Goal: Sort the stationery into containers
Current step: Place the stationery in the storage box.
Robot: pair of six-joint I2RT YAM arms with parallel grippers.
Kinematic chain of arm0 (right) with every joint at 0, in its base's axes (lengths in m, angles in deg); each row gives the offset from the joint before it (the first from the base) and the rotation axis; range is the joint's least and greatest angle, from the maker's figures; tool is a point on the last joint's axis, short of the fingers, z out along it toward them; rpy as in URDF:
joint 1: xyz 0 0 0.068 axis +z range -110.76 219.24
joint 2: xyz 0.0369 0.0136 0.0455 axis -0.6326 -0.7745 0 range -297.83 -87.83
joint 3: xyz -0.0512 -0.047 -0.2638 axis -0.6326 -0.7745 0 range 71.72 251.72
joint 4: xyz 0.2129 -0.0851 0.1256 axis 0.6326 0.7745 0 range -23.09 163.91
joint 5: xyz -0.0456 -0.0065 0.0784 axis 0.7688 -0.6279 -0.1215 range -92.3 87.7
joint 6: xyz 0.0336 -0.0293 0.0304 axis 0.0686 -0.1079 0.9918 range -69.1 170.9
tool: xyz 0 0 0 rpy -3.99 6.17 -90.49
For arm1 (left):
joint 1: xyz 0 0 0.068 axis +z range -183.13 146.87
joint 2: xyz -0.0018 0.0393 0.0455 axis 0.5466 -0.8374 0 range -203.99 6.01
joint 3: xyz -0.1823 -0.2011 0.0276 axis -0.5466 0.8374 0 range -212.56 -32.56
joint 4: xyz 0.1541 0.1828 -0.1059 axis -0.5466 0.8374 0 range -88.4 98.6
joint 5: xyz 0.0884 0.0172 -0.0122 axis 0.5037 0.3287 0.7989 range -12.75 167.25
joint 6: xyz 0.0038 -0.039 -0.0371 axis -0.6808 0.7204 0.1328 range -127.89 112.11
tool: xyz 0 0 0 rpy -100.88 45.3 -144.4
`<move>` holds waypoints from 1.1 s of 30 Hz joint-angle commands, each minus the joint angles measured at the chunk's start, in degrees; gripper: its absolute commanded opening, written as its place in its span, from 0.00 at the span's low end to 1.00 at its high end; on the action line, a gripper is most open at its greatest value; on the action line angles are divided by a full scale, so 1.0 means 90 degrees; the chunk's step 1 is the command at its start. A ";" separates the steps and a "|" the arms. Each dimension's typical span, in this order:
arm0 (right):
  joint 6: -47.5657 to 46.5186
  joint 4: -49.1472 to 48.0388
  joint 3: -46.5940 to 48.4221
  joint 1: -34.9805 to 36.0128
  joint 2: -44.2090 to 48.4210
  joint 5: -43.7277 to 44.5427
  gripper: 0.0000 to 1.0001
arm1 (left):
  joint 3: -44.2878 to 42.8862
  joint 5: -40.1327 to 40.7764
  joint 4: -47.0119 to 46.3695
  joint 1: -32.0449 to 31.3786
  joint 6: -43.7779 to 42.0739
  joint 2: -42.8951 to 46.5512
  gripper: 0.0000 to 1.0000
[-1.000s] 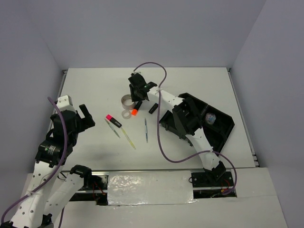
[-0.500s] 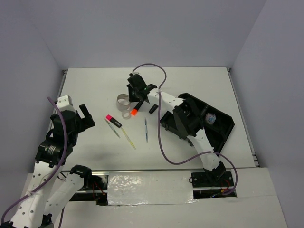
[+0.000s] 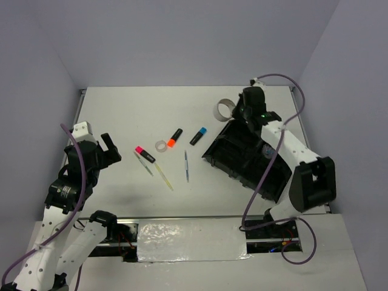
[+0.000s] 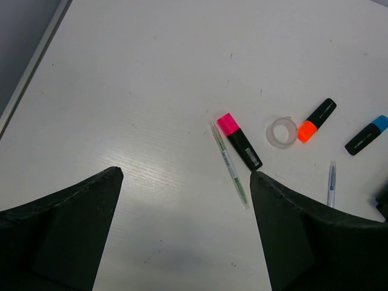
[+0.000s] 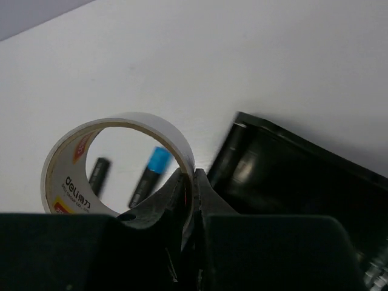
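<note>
Tape roll (image 5: 65, 182) carried from counter middle to tray (image 3: 233, 154), far right; your right end effector (image 5: 193, 182) clenches it, left end effector (image 4: 186, 174) released. Drop next.

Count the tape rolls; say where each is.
2. A large roll held in the right fingers by the tray; a small roll beside the orange-capped highlighter. Tray may hide others.
</note>
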State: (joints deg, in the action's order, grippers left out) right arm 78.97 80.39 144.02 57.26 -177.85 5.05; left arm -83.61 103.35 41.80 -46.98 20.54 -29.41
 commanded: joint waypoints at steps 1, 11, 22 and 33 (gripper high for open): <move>-0.0170 0.0338 -0.0910 -0.0214 0.0665 0.0520 0.05 | -0.0090 -0.0069 -0.0258 0.0054 -0.0150 0.0020 0.99; -0.0473 0.0475 -0.1763 -0.1270 0.1223 0.0491 0.07 | -0.0090 -0.0108 -0.0268 0.0054 -0.0151 -0.0049 0.99; -0.0492 0.0485 -0.1616 -0.1328 0.0627 0.0569 0.27 | -0.0070 -0.0108 -0.0258 0.0054 -0.0151 -0.0098 0.99; -0.0571 0.0516 -0.1431 -0.0851 0.1387 0.0356 0.70 | -0.0080 -0.0127 -0.0268 0.0054 -0.0170 -0.0166 0.99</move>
State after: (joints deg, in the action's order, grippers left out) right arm 74.56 86.40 128.39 46.75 -171.01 9.56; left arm -83.61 102.65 41.80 -46.76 20.52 -30.68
